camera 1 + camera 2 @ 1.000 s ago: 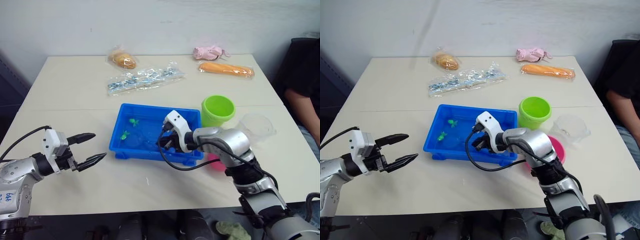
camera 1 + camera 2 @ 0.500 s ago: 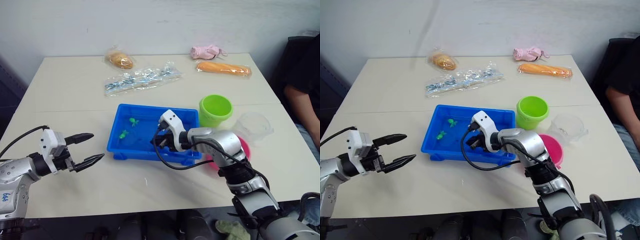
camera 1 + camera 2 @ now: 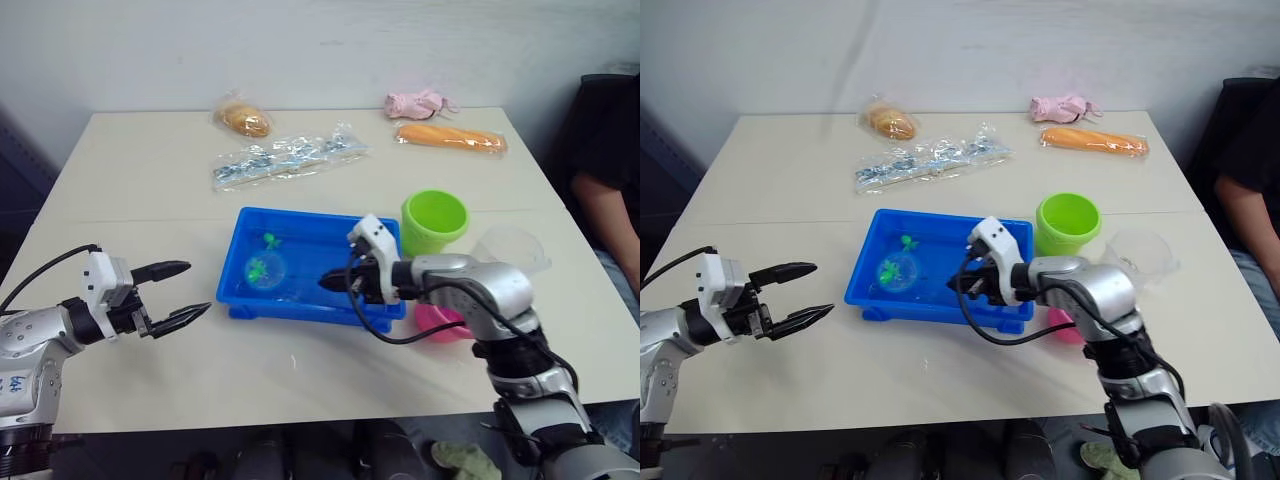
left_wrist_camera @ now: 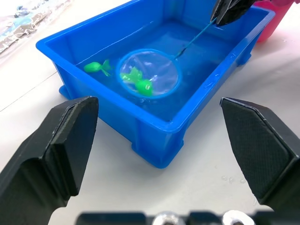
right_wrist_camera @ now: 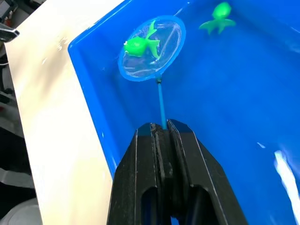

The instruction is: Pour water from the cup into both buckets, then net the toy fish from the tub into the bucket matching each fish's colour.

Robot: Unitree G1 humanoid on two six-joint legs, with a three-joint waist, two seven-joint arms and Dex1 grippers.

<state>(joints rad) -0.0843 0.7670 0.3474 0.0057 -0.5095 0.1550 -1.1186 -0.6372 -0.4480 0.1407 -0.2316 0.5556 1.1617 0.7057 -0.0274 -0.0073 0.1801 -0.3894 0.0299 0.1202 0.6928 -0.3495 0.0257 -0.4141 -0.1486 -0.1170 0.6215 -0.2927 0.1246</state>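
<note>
step: netting a green fish | right tool (image 5: 159,133) clamped on net (image 5: 151,48) handle, hoop mid-left in tub (image 3: 300,300) under fish (image 5: 139,46) | left tool (image 3: 180,295) wide open, empty | we'd lift level, carry slowly to the green bucket (image 3: 435,221)

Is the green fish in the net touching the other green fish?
Apart. In the right wrist view the netted fish lies inside the net hoop, and the other fish sits outside it with blue tub floor between them.

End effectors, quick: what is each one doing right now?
Left end effector: open, holding nothing.
Right end effector: shut on the net handle, a green fish in the hoop.
</note>
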